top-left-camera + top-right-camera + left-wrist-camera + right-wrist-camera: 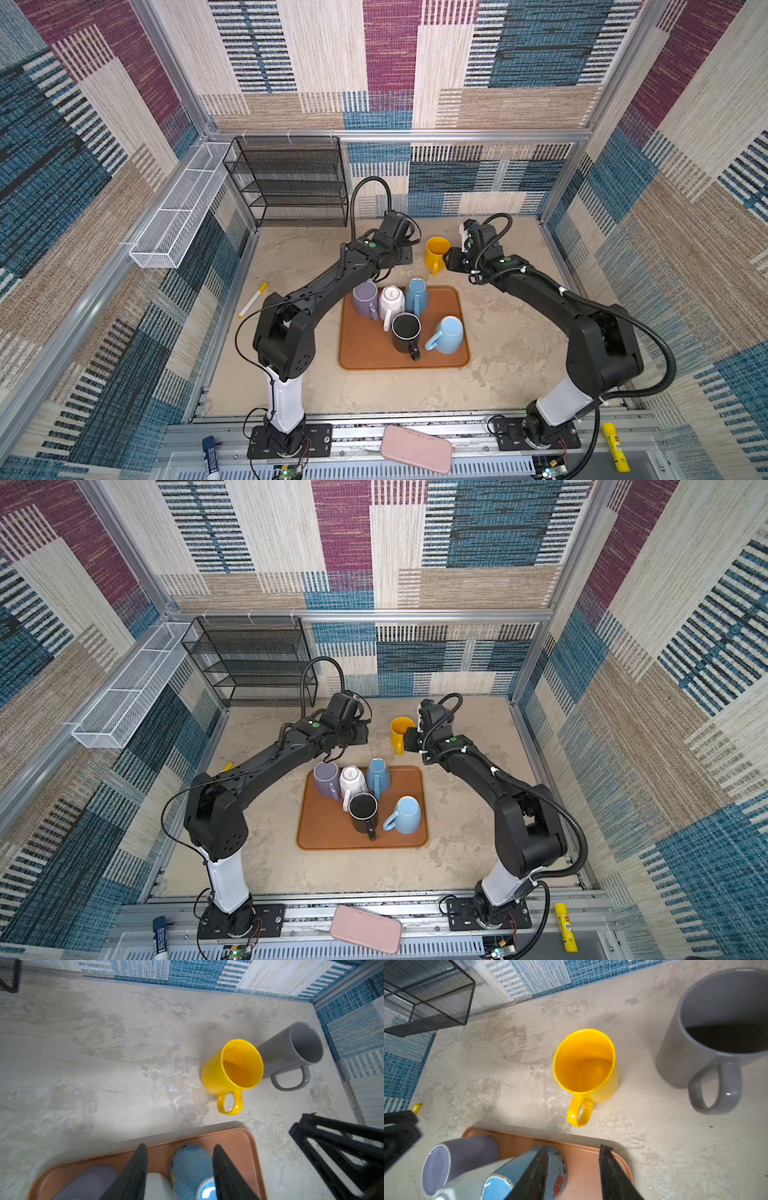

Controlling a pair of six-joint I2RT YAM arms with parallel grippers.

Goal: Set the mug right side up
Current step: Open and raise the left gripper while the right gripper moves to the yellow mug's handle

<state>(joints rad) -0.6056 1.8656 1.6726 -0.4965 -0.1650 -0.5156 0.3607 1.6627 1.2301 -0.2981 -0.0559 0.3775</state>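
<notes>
Now | yellow mug (436, 251) stands upright on table (519, 332), long axis vertical, mouth up, handle toward tray (374, 357) | left gripper (180, 1145) spread, empty | right gripper (574, 1147) spread, empty

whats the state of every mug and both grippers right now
yellow ceramic mug: upright, empty
grey ceramic mug: upright
purple mug: upright on brown tray
white mug: looks upside down
flower-patterned blue mug: looks upside down
black mug: upright
light blue mug: orientation unclear
left gripper: open, empty
right gripper: open, empty
</notes>
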